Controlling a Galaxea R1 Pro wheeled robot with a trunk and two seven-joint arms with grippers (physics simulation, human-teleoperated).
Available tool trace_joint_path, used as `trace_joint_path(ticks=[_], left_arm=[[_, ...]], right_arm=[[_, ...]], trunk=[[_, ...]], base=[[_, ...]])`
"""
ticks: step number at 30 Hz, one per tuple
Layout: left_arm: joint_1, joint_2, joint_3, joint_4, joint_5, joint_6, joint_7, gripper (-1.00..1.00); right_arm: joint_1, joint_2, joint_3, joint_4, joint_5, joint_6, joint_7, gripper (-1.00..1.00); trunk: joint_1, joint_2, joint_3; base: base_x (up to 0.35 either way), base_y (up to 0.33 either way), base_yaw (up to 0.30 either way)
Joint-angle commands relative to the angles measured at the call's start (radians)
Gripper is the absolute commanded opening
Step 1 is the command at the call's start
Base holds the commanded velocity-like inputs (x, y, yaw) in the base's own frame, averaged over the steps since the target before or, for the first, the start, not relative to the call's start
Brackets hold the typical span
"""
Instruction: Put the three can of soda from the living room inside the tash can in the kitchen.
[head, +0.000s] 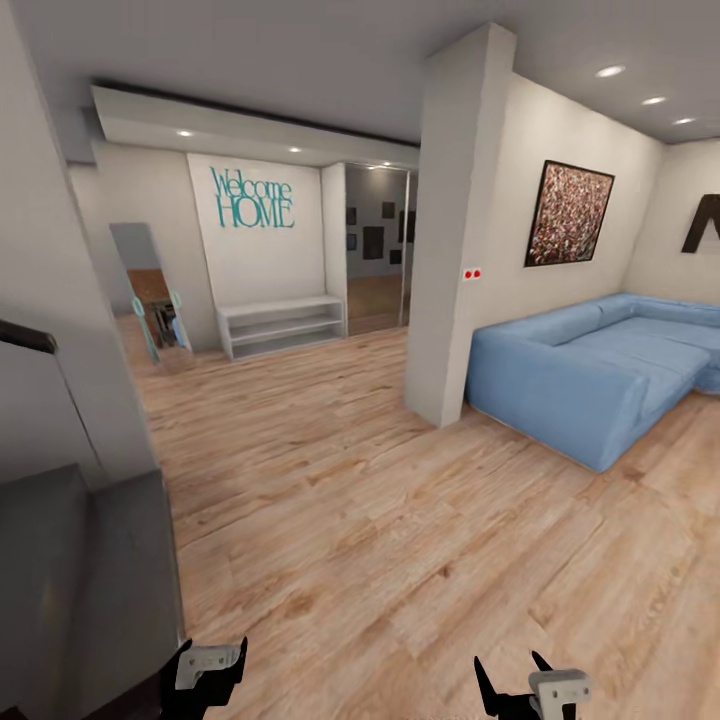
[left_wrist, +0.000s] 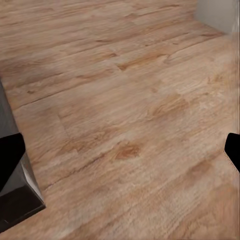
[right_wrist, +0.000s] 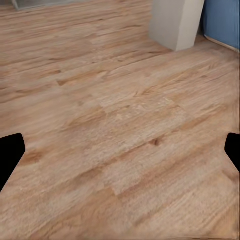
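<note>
Both grippers are empty w/ jaws apart. In the left wrist view the left gripper (left_wrist: 120, 155) shows one dark fingertip at each side edge, bare plank floor (left_wrist: 130, 100) between; the right wrist view shows the same for the right gripper (right_wrist: 120, 155). In the head view both sit low at the bottom edge, left gripper (head: 207, 668) and right gripper (head: 535, 690), arms tucked in. That's prob. a travel posture: nothing to carry yet, so hands are kept low and out of the way while the base rolls.

Just beside the left gripper stands a dark grey cabinet (head: 85, 590), its corner also in the left wrist view (left_wrist: 15, 195). Ahead, a white pillar (head: 455, 230) splits the space; its base shows in the right wrist view (right_wrist: 175, 22), w/ a strip of blue next to it.

Right of the pillar is the living room: 1 blue sofa (head: 590, 375), 1 speckled painting (head: 567, 213) on the wall above it. Left of the pillar is an entry area w/ 1 white bench shelf (head: 282, 325), 1 leaning mirror (head: 150, 290) and teal "Welcome HOME" lettering (head: 252, 198).

Soda cans: 0 of 3 visible; can't tell where they lie. Judged stage: approach to the living room, no can collected yet.
</note>
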Motion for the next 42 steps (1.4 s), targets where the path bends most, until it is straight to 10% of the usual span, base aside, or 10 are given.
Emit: trace_joint_path(ticks=[1,42], left_arm=[[0.000,0.000,0.000,0.000,0.000,0.000,0.000,1.00],[0.000,0.000,0.000,0.000,0.000,0.000,0.000,1.00]], right_arm=[[0.000,0.000,0.000,0.000,0.000,0.000,0.000,1.00],[0.000,-0.001,-0.007,0.000,0.000,-0.002,0.000,1.00]], trunk=[[0.000,0.000,0.000],[0.000,0.000,0.000]], base=[[0.000,0.000,-0.251],[0.000,0.000,-0.251]])
